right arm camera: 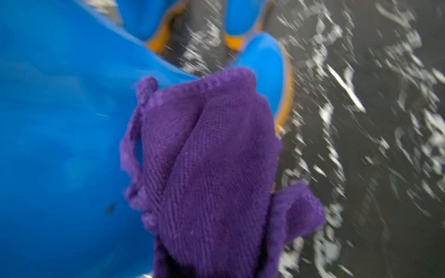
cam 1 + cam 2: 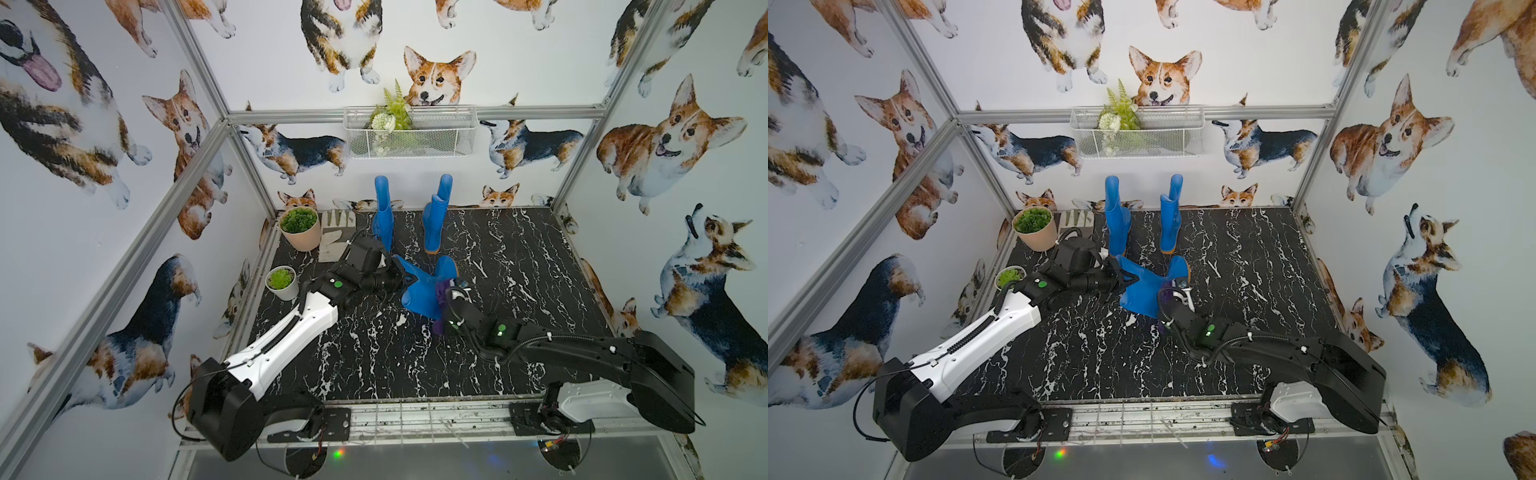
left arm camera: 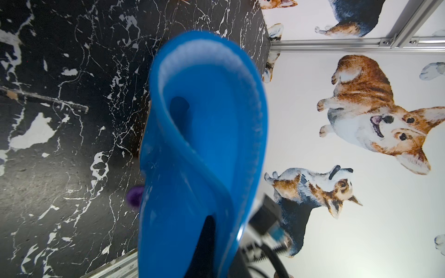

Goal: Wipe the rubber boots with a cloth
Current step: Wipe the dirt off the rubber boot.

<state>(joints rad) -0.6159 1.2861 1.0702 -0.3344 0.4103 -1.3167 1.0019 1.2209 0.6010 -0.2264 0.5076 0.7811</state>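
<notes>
A blue rubber boot (image 2: pixel 419 291) (image 2: pixel 1138 291) is tilted above the middle of the black marble floor. My left gripper (image 2: pixel 400 276) (image 2: pixel 1120 277) is shut on its shaft rim. In the left wrist view the boot (image 3: pixel 204 144) fills the centre and my gripper (image 3: pixel 214 252) pinches its wall. My right gripper (image 2: pixel 451 287) (image 2: pixel 1177 287) is shut on the purple cloth (image 2: pixel 441 293) (image 2: pixel 1163 296), which presses on the boot's side near the orange sole (image 1: pixel 285 96). The cloth (image 1: pixel 212 156) hides my right fingers. Two more boots (image 2: pixel 383 216) (image 2: pixel 434 224) (image 2: pixel 444 187) stand at the back wall.
A pale work glove (image 2: pixel 336 237) lies at the back left beside a beige plant pot (image 2: pixel 300 228). A small white pot (image 2: pixel 282 282) stands by the left wall. A wire basket (image 2: pixel 440 137) with greenery hangs on the back wall.
</notes>
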